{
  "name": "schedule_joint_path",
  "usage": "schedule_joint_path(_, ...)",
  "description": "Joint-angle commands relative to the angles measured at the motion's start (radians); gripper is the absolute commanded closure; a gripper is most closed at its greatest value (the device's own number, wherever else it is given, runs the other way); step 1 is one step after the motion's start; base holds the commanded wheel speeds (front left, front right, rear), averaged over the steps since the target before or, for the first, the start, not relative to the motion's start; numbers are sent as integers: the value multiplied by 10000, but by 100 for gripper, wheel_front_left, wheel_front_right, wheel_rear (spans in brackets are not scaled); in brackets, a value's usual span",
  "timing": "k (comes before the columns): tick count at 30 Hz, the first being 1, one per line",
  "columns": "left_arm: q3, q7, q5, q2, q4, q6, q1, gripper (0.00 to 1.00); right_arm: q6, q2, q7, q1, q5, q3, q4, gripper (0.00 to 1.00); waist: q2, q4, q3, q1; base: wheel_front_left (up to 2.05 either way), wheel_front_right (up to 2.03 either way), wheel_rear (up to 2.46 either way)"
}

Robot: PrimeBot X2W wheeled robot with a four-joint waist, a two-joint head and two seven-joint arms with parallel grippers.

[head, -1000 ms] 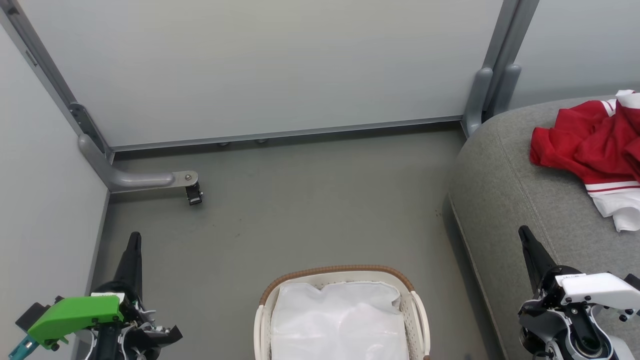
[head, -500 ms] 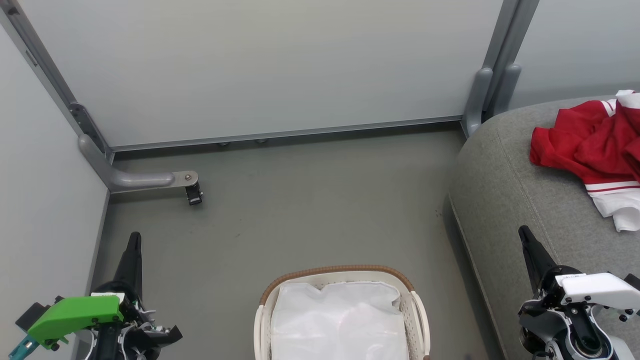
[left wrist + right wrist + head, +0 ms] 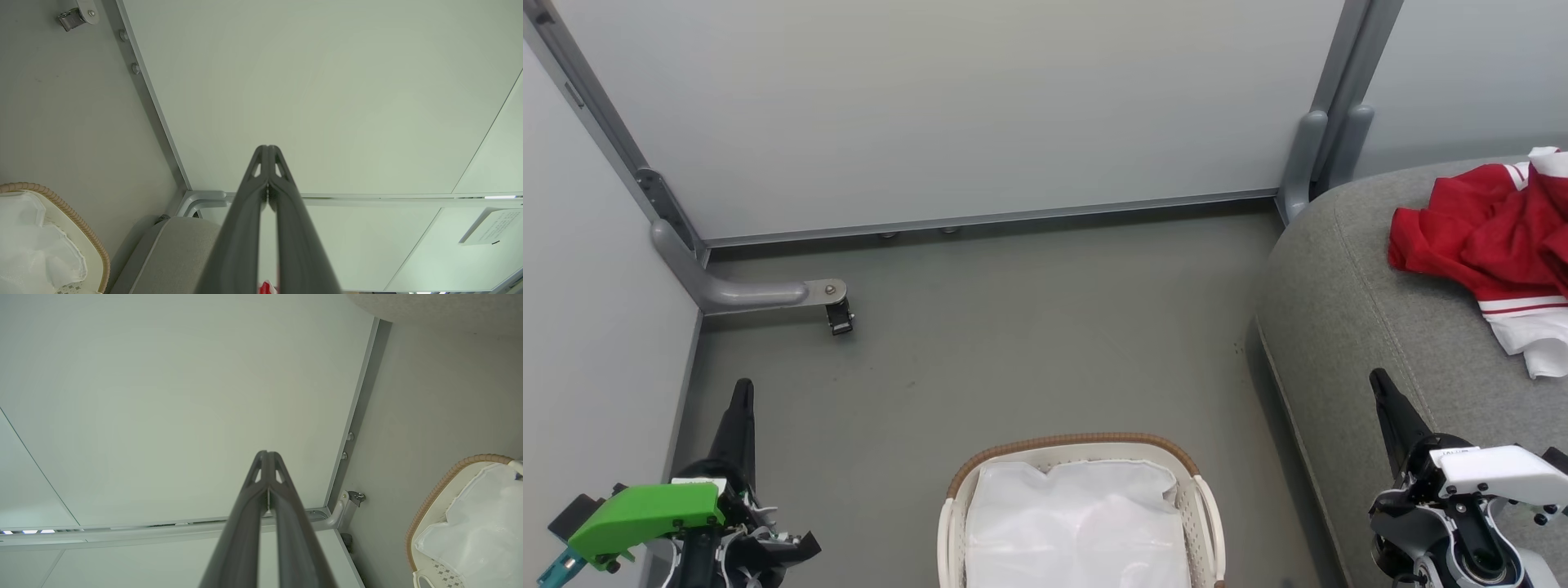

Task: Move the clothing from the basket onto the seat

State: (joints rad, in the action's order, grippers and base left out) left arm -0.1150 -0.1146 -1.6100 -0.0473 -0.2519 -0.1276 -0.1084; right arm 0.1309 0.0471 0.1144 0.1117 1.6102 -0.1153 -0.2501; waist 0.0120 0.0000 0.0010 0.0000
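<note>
The floor (image 3: 1029, 343) is a smooth, matt grey-green surface with a few small dark marks. Pale panels close the room: the back panel (image 3: 947, 106) is wide, and a side one stands at the left. They meet at a grey metal post (image 3: 666, 208). From the bottom of this post a curved metal foot (image 3: 760, 292) reaches out over the floor and ends in a small black caster (image 3: 840, 317). At the right, a second post stands just beside the rounded corner of the seat (image 3: 1347, 310), which fills the right side of the head view. A stitched seam runs along its edge. The clothing (image 3: 1478, 237) lies crumpled on top of the seat near the right border, red with a white part and striped trim, well apart from the basket (image 3: 1078, 443). The basket stands on the floor at the bottom middle, cut by the picture's border, and a white liner (image 3: 1078, 523) shows inside it. A narrow strip of floor separates it from the side of the seat, and a wide stretch of floor lies between its brown rim and the back panel. The left gripper (image 3: 742, 388) is low at the left, near the side panel, with its fingers pressed together on nothing. The right gripper (image 3: 1378, 377) is over the near part of the seat, also pressed together and holding nothing. Both point toward the back panel.
</note>
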Motion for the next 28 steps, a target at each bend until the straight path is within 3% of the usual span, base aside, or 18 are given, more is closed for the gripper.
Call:
schedule_joint_path(1, -22, -38, -37, -55, 37, -65, -130, 100, -3, 59, 41, 43, 34, -18, 28, 100, -120, 0, 0, 0, 0, 0, 0)
schedule_joint_path(28, -21, -37, -38, -55, 38, -65, -130, 100, -3, 59, 40, 43, 35, -17, 28, 100, -120, 0, 0, 0, 0, 0, 0)
